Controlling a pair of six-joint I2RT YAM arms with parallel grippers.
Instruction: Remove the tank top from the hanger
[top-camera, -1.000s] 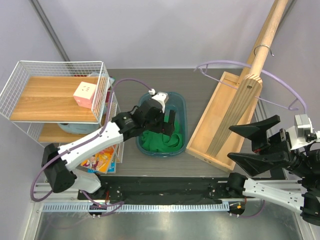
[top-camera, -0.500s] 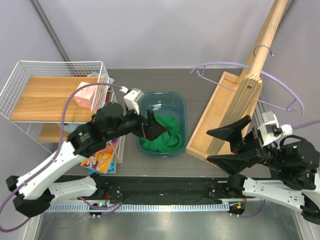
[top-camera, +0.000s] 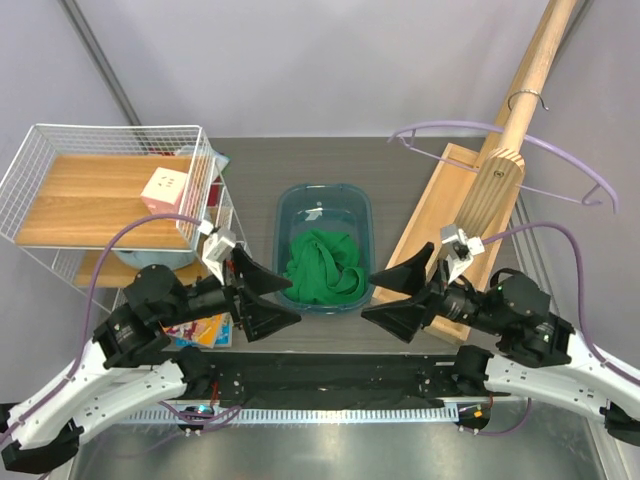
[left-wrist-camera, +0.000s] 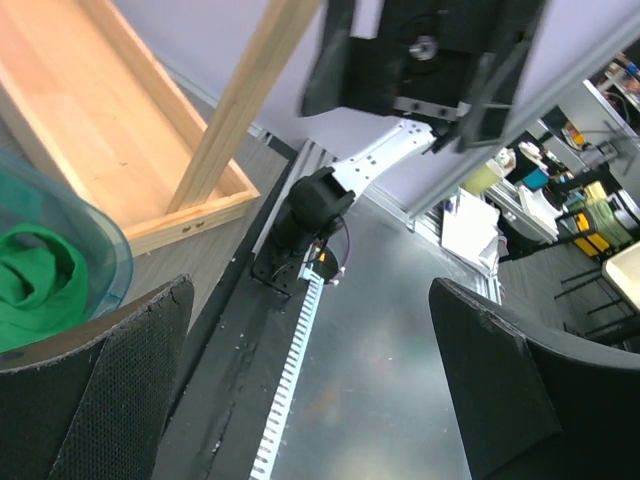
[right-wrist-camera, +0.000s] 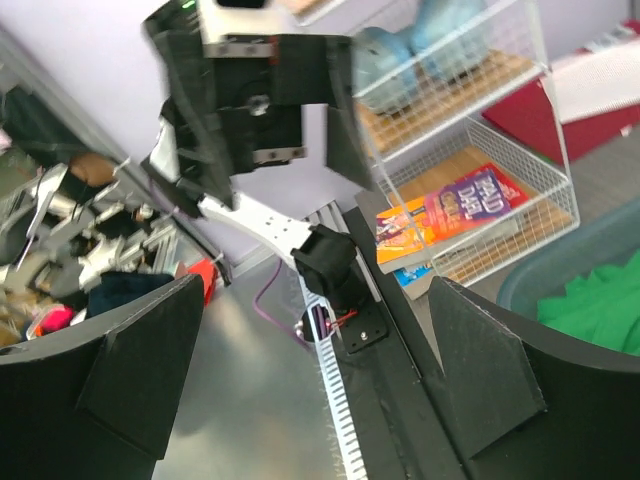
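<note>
Two sets of jaws stand at full spread and hold nothing. The left gripper (top-camera: 296, 303) and the right gripper (top-camera: 367, 297) face each other high over the near edge of the worktop (top-camera: 250, 170), tips near but apart, and neither wrist view shows anything caught between the pads.

Just beyond them, the tank top (top-camera: 322, 265) lies crumpled in the blue tub (top-camera: 325, 187) at the worktop's middle, touching neither gripper. The hanger (top-camera: 450, 125) hangs bare on the wooden pole (top-camera: 520, 100) over the far right corner, above the wooden tray (top-camera: 430, 215) and well apart from the garment.

By the look of it, the removal is done and the step in hand is pulling clear. You would do that well by keeping both sets of jaws wide and drawing each arm toward its own near corner so the tips never meet. Stay off the tub's near rim, so no fold of green cloth gets dragged out.
</note>
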